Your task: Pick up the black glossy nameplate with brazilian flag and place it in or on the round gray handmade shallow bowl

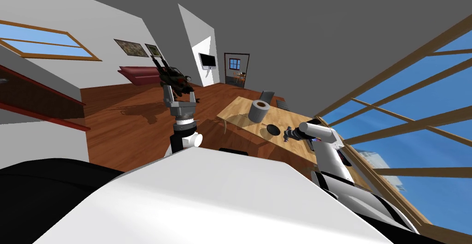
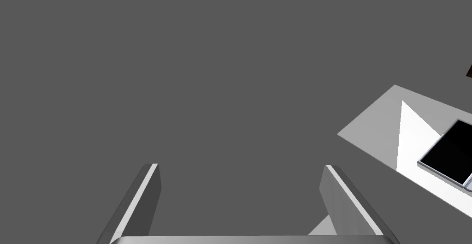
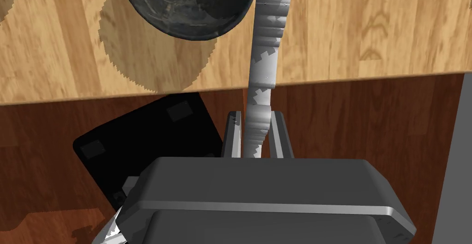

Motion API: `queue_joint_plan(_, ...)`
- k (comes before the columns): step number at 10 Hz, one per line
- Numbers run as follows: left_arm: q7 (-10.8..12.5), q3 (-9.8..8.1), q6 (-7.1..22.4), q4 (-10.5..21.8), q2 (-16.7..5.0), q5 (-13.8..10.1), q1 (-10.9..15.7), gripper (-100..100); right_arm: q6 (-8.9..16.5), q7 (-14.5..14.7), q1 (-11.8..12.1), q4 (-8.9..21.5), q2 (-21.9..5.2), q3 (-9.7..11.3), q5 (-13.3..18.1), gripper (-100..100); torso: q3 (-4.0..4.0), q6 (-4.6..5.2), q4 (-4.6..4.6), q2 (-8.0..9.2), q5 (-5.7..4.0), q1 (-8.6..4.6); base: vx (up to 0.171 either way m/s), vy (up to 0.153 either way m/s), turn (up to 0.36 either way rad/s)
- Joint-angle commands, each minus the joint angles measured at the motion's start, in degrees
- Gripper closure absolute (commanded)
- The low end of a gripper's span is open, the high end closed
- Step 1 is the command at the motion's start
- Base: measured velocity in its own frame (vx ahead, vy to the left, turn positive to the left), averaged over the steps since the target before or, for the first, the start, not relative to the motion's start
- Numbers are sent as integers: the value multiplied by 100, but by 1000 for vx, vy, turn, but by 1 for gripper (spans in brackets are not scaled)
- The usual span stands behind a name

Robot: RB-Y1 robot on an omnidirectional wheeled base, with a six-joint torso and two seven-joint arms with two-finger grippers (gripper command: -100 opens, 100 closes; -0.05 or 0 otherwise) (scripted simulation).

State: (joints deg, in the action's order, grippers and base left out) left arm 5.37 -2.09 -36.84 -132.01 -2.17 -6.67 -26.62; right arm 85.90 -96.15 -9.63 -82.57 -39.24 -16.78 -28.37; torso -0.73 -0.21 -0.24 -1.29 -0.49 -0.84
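My right gripper point(image 3: 255, 114) is shut on one end of the nameplate point(image 3: 265, 61), which is drawn as a long, thin, light grey strip with jagged edges. The strip reaches out over the wooden table point(image 3: 368, 29), and its far end lies just beside the rim of the round dark grey bowl point(image 3: 189, 6). In the head view the right gripper point(image 1: 286, 134) sits close to the bowl point(image 1: 273, 129) near the table's front edge. My left gripper point(image 2: 240, 165) is open with nothing between its fingers, and the left arm point(image 1: 179, 107) is raised ahead of my chest.
A grey roll point(image 1: 259, 110) stands on the table point(image 1: 237, 110) behind the bowl. A flat black thing point(image 3: 147, 139) lies on the red-brown floor just below the table's edge. Large windows point(image 1: 415, 116) run along the right, and a red sofa point(image 1: 138, 74) stands far off.
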Motion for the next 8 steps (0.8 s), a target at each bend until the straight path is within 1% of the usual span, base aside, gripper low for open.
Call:
queue_joint_plan(1, 0, 0, 0, 0, 0, 0, 0, 0, 70, -62, -109, -58, 1, 102, 8, 100, 0, 0, 0, 0, 0, 0, 202, -37, 12)
queue_joint_plan(3, 0, 0, 0, 0, 0, 0, 0, 0, 275, -243, -256, -314, 24, 285, 35, 100, 4, 2, 1, 7, -2, -14, 233, -38, -9)
queue_joint_plan(4, 0, 0, 0, 0, 0, 0, 0, 0, 228, -183, -202, -258, 2, 212, 13, 100, 1, -2, -1, 4, -2, -11, 103, -13, 18)
queue_joint_plan(5, 0, 0, 0, 0, 0, 0, 1, 0, 238, -200, -225, -272, 0, 220, 14, -100, 20, 6, 1, 44, -6, -9, 22, -2, 5)
queue_joint_plan(6, 0, 0, 0, 0, 0, 0, 2, 0, 234, -199, -226, -271, 0, 219, 14, -100, 41, 9, 9, 78, -6, -8, 10, 0, 0)
queue_joint_plan(8, 0, 1, 1, 1, 0, 0, 3, 0, 234, -199, -227, -271, 1, 219, 14, -100, 54, 9, 15, 100, -5, -7, 0, 0, 0)
